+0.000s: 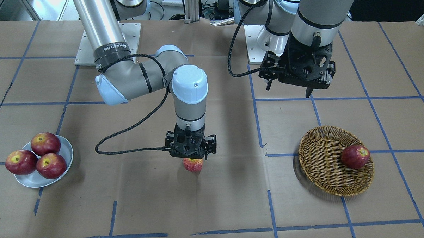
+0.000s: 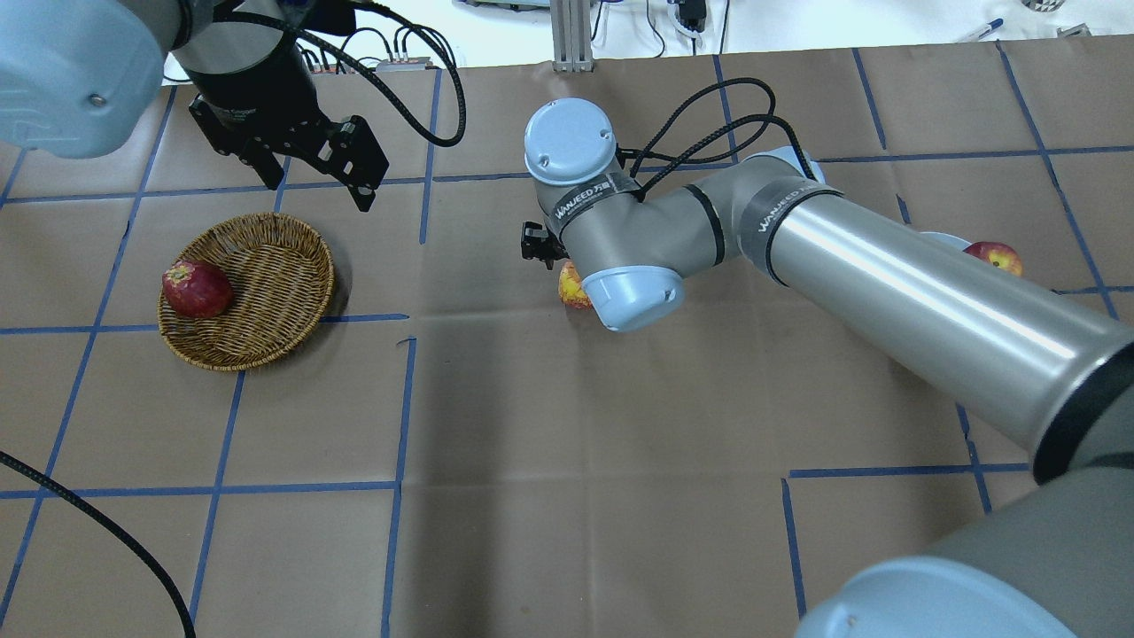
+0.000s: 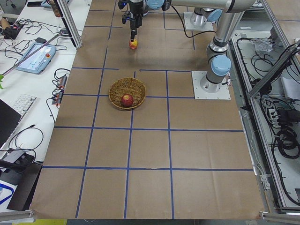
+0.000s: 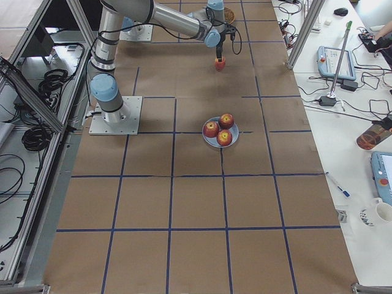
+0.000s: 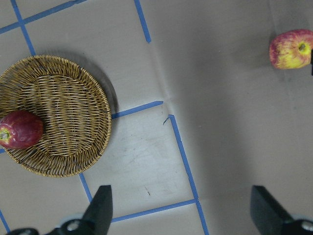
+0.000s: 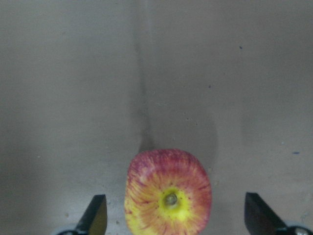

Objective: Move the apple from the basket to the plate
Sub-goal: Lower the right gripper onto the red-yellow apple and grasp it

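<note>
The pale pinkish-red apple [image 1: 193,164] with a yellow stem patch lies on the brown table near its middle, outside the basket and the plate. It also shows in the right wrist view [image 6: 168,193]. My right gripper [image 6: 176,215] is open straight above it, with a finger on each side and neither touching. The brown wicker basket [image 1: 323,171] holds one darker red apple [image 1: 355,156]. The pale plate [image 1: 65,152] stands far to the other side. My left gripper [image 1: 288,90] is open and empty, raised behind the basket.
Three dark red apples [image 1: 45,143] fill the plate. Blue tape lines grid the brown paper. The right arm's black cable [image 1: 127,130] loops above the table between the plate and the gripper. Both arm bases stand at the robot's edge.
</note>
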Robot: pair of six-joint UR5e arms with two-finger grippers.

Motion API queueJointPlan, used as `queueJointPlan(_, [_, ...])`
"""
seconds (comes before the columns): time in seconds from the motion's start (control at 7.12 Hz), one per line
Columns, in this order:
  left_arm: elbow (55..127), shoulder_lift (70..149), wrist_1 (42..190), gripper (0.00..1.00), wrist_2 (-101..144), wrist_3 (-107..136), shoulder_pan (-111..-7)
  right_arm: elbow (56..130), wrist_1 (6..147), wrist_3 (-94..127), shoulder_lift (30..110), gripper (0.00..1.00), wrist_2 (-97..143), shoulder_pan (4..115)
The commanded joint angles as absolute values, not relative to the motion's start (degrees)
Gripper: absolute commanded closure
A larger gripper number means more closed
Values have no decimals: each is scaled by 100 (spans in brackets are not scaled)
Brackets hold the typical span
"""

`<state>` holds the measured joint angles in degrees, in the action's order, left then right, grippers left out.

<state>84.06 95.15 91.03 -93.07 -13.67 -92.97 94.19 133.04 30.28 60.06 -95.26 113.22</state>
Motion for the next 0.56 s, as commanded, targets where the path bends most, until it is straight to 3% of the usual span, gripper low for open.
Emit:
queueJointPlan(0.0, [8446,9510,9035,1,-9308,-1371,-9290,9431,13517,3032,5609,0,-9527,11329])
queueJointPlan(0.14, [8455,9510,9035,1,-9308,-1380,-9290,9422,13544,3041,5538,1,-9527,11329])
queueJointPlan(0.28, [8455,9510,9035,1,-9308,-1371,-9290,9422,13579,3041,5537,24,-9527,11329])
queueJointPlan(0.42, [8455,9510,9035,1,-9308,-1380,-9290,9422,13579,3041,5555,34,-9536,11329])
